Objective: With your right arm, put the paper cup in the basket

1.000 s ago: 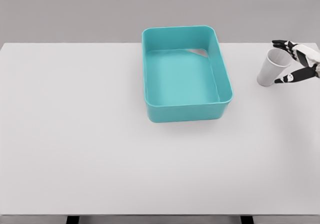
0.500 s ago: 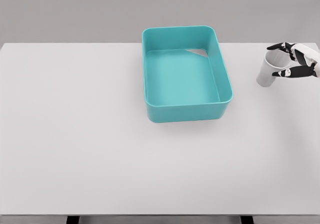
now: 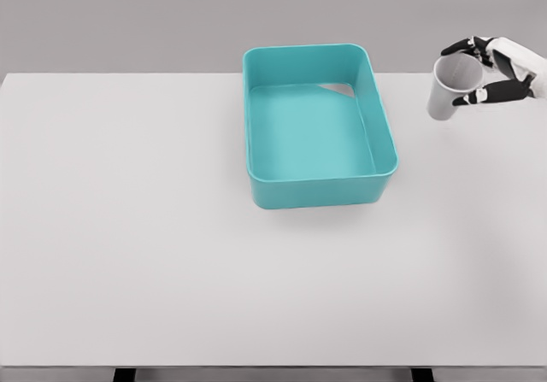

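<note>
Right robot hand grips the tilted paper cup, right of the basket.

White right hand, black-jointed fingers, white segments

White table w/ teal basket on it

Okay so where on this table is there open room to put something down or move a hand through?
Left of the teal basket the white table is bare to its edge, and the whole strip in front of the basket is bare too. The basket's floor holds nothing. The only busy spot is the far right corner, where the right robot hand holds the paper cup.
</note>
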Controlling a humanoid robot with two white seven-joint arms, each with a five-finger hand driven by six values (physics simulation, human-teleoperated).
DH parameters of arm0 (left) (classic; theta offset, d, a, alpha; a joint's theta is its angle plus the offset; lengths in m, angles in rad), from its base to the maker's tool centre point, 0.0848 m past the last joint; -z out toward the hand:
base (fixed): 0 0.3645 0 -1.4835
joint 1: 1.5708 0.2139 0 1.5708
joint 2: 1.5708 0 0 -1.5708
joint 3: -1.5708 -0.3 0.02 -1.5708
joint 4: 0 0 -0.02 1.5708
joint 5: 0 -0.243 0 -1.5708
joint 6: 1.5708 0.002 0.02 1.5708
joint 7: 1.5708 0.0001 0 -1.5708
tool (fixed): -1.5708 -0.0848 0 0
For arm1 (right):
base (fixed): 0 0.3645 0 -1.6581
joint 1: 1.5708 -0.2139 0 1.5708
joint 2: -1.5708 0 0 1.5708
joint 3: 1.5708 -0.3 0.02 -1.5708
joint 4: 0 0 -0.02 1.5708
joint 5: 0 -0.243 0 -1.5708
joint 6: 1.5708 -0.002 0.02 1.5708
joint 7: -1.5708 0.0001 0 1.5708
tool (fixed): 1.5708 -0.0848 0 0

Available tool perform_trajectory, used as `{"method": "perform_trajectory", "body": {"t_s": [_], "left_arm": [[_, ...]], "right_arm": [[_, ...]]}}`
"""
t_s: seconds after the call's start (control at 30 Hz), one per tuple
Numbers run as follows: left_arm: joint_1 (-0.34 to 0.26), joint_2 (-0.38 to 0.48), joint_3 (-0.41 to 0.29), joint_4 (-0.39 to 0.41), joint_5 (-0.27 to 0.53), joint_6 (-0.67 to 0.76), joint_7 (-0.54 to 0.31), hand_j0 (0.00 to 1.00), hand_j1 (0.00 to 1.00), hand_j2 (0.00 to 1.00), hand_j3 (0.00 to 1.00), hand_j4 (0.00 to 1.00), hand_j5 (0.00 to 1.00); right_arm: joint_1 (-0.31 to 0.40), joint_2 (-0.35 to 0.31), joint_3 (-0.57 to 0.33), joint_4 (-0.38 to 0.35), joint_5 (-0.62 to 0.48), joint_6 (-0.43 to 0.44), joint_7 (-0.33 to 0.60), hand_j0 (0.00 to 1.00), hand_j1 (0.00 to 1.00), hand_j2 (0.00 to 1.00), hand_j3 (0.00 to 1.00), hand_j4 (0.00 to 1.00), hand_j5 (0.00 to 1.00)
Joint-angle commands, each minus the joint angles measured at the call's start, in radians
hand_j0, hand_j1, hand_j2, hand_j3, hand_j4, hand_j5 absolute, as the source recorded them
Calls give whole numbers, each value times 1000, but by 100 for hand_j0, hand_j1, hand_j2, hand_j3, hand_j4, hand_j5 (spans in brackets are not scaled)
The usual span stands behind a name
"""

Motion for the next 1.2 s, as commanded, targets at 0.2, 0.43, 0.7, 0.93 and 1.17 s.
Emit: {"method": "perform_trajectory", "body": {"t_s": [0.2,0.43,0.7,0.93,1.17], "left_arm": [[0,0,0,0,0,0,0,100,100,100,100,100,100],[0,0,0,0,0,0,0,100,100,100,100,100,100],[0,0,0,0,0,0,0,100,100,100,100,100,100],[0,0,0,0,0,0,0,100,100,100,100,100,100],[0,0,0,0,0,0,0,100,100,100,100,100,100]], "right_arm": [[-11,-2,-1,-236,3,14,0,68,68,68,68,68,68],[-26,41,4,-337,112,21,0,68,68,68,68,68,68],[-64,160,74,-359,294,23,0,68,68,68,68,68,68],[-103,256,172,-353,529,92,0,68,68,68,68,68,68],[-129,277,273,-343,719,129,0,68,68,68,68,68,68]]}}
